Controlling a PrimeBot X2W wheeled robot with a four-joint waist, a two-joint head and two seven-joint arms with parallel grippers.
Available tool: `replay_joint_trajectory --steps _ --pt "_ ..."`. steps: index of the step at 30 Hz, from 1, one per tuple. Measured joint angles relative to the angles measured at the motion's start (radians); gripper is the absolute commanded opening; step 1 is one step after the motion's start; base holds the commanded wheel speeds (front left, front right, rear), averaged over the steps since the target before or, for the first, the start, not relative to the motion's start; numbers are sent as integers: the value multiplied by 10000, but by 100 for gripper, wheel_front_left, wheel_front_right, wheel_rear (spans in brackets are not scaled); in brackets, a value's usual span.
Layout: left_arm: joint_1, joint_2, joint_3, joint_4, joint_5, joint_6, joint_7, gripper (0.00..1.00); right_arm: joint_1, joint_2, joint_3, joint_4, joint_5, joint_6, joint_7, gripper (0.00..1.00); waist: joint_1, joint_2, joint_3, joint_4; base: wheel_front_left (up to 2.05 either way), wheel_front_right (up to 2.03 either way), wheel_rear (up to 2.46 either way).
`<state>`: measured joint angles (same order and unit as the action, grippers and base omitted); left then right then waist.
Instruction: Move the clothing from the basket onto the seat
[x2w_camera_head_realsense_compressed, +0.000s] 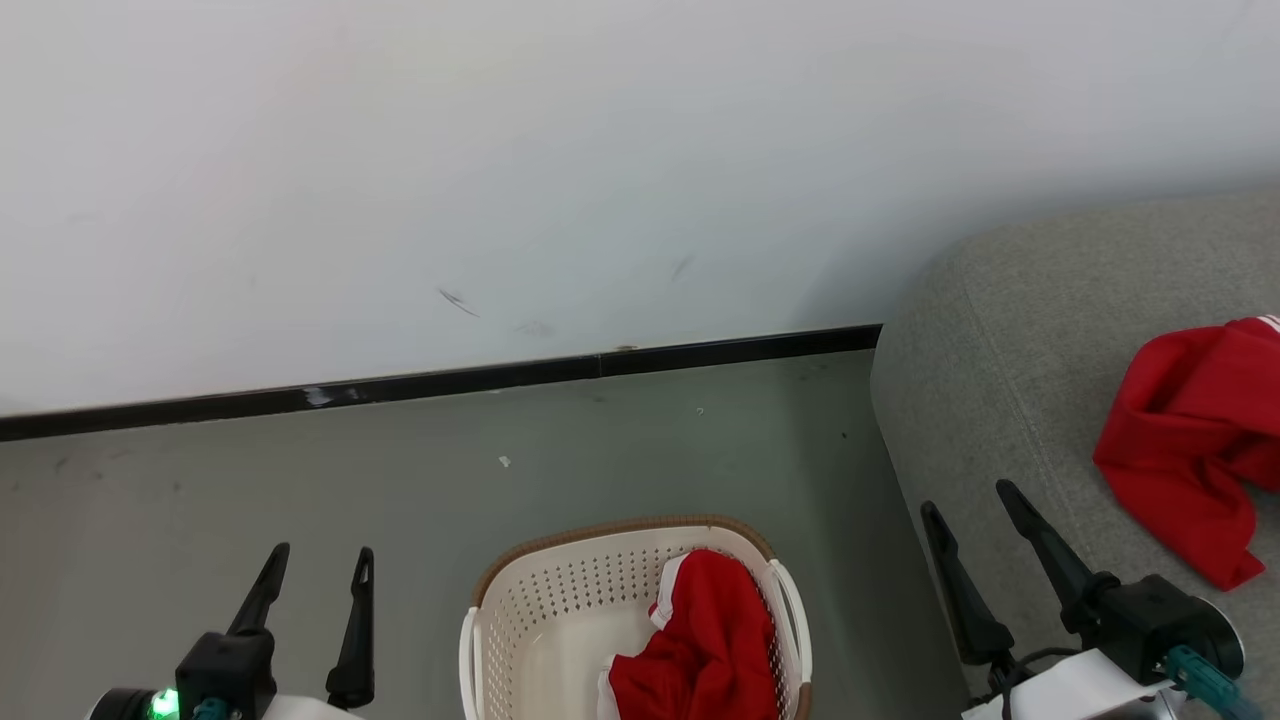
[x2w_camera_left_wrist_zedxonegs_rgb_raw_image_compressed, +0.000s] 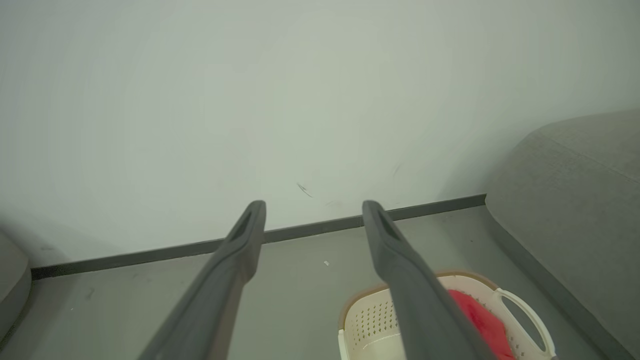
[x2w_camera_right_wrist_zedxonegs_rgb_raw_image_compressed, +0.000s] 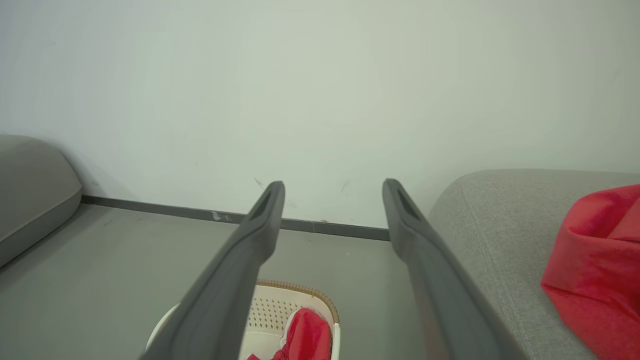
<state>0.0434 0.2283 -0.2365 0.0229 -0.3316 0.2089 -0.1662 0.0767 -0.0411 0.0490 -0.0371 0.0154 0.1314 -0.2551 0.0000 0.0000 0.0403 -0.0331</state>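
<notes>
Head view: one red garment (x2w_camera_head_realsense_compressed: 700, 640) remains in basket (x2w_camera_head_realsense_compressed: 620, 527), bunched vs. the side nearest seat (x2w_camera_head_realsense_compressed: 1000, 350); second garment (x2w_camera_head_realsense_compressed: 1190, 440) lies on seat. Risk, we judge: a pinch there may snag handle (x2w_camera_head_realsense_compressed: 792, 605) and lift basket w/ cloth. Left gripper (x2w_camera_head_realsense_compressed: 322, 550) and right gripper (x2w_camera_head_realsense_compressed: 967, 498) sit low, fingers spread, empty.

Left wrist view: fingers apart, aimed at room wall (x2w_camera_left_wrist_zedxonegs_rgb_raw_image_compressed: 320, 100), basket beneath.

Right wrist view: fingers likewise apart; arm near seat edge.
</notes>
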Motion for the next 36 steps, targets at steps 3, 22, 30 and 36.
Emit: replay_joint_trajectory --steps 3,22,30,36 --pt "-422 19 -171 105 21 -144 245 100 -21 2 -50 -190 -6 0 0 100 0 0 170 -19 0 0 0" --pt "-2727 -548 -1538 1501 328 -982 1223 100 -649 15 -807 -1093 -169 -2 0 100 0 0 1623 -303 0 0 0" --pt "-3373 -815 -1877 2174 443 -1145 1358 100 -1197 15 -951 -1517 -167 -2 0 100 0 0 2485 -516 0 0 0" --pt "-3770 -988 -2090 2715 704 -1252 1444 100 -1739 13 -989 -1822 -151 -2 0 100 0 0 3207 -714 0 0 0"
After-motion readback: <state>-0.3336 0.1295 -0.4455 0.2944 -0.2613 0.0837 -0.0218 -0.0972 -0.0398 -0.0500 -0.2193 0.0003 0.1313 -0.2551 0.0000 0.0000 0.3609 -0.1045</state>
